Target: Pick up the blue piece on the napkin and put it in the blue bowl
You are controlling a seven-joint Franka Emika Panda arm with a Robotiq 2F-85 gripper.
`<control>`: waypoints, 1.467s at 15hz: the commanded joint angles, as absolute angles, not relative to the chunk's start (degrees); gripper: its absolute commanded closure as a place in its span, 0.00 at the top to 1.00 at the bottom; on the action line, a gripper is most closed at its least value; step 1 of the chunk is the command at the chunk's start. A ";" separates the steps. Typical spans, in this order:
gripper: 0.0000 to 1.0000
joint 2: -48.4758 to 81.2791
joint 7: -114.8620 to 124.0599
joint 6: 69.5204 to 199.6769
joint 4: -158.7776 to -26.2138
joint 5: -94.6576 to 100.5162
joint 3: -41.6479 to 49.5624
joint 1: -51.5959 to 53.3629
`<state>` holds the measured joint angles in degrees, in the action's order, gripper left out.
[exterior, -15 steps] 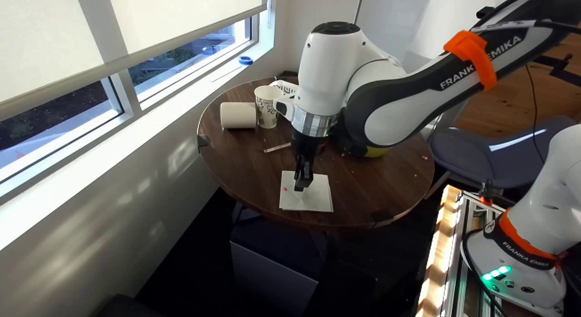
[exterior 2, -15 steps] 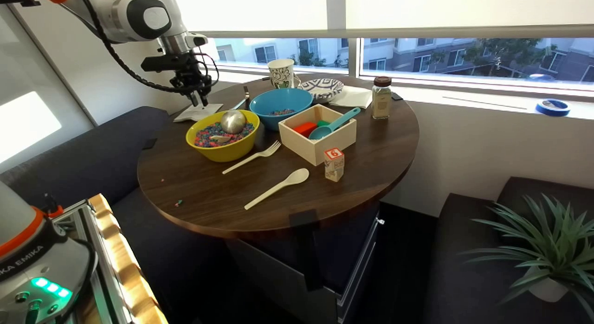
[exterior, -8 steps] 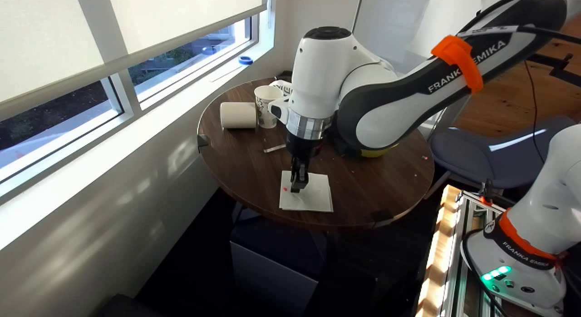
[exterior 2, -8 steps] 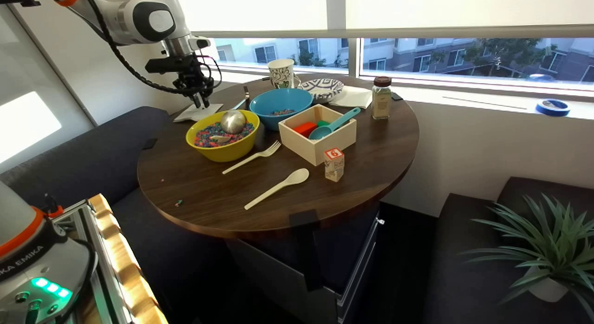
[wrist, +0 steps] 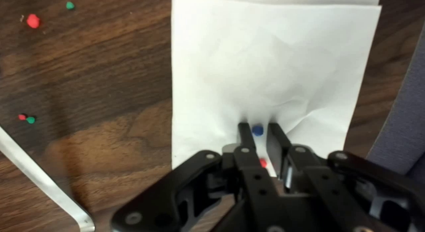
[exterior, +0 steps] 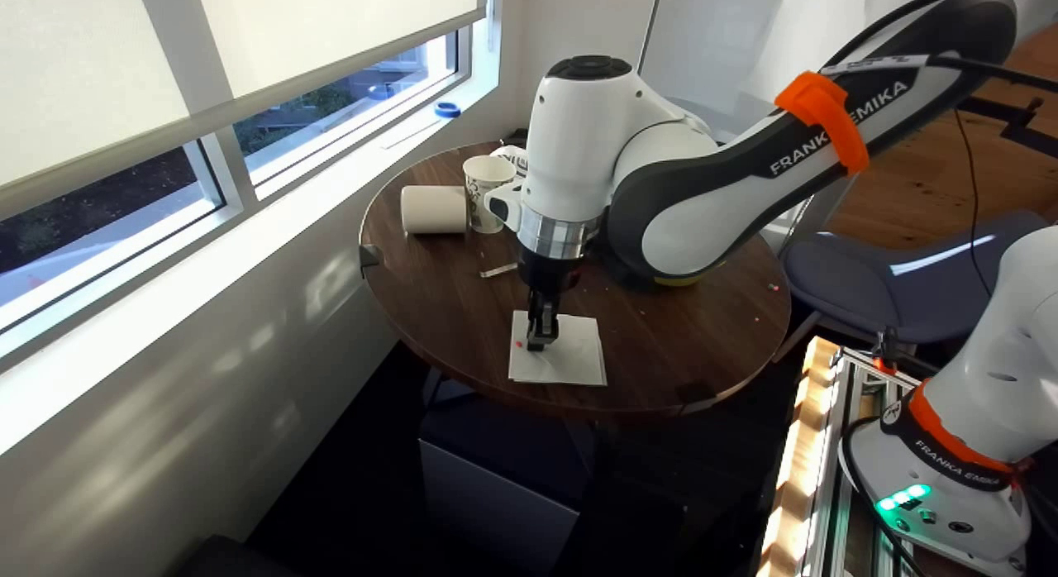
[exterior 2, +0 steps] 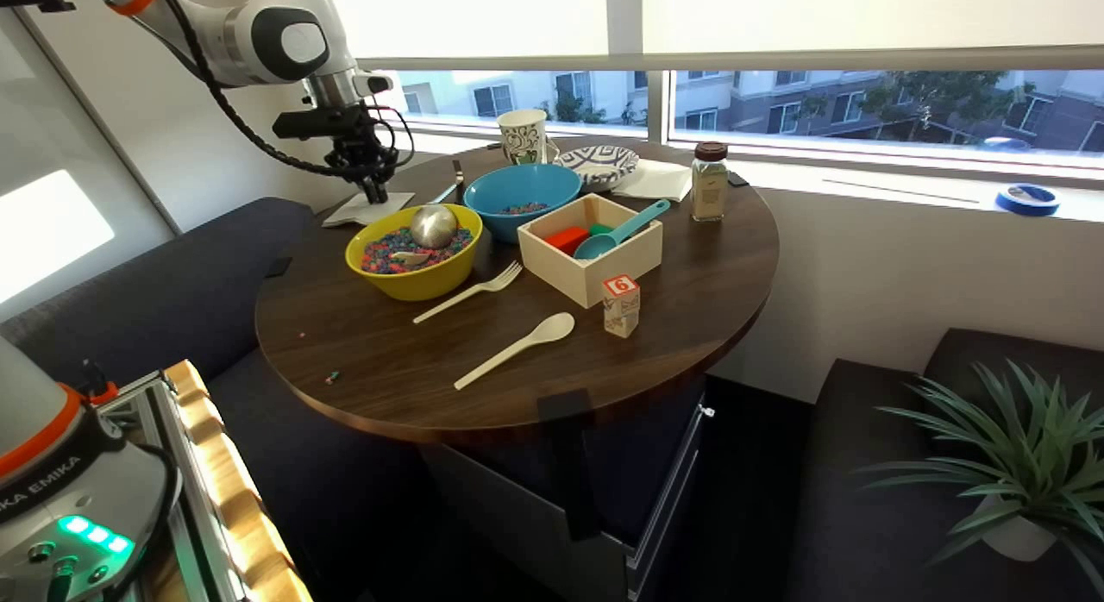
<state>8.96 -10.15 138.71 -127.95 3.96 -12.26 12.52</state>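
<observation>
Wrist view, from the left: a silvery strip [wrist: 40, 179] and a few red and green bits [wrist: 33, 21] lie on the dark table [wrist: 99, 92], then the white napkin [wrist: 265, 69], and over its near part the gripper [wrist: 258, 125]. In the past second it has come lower and its fingers [wrist: 245, 134] look to have drawn in from a wider spread; they stand a little apart, pinching nothing that I can see, though whether they touch the napkin I can't tell. The blue piece [wrist: 257, 130] sits on the napkin between them, closer to the left finger, with white showing on its right. So the aiming looks finished to me, and the squeeze should be next. One worry: a red piece [wrist: 263, 163] lies in the same gap, nearer, and could get nipped too. Farther right, in an exterior view, come the yellow bowl [exterior 2: 418, 283] and then the blue bowl [exterior 2: 519, 190], so a caught piece would have to travel rightward, past the yellow bowl's far side, and so small a thing could easily slip out on the way.
</observation>
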 commanded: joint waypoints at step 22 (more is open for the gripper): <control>0.02 -16.44 19.30 137.33 -139.47 16.78 -4.08 -1.98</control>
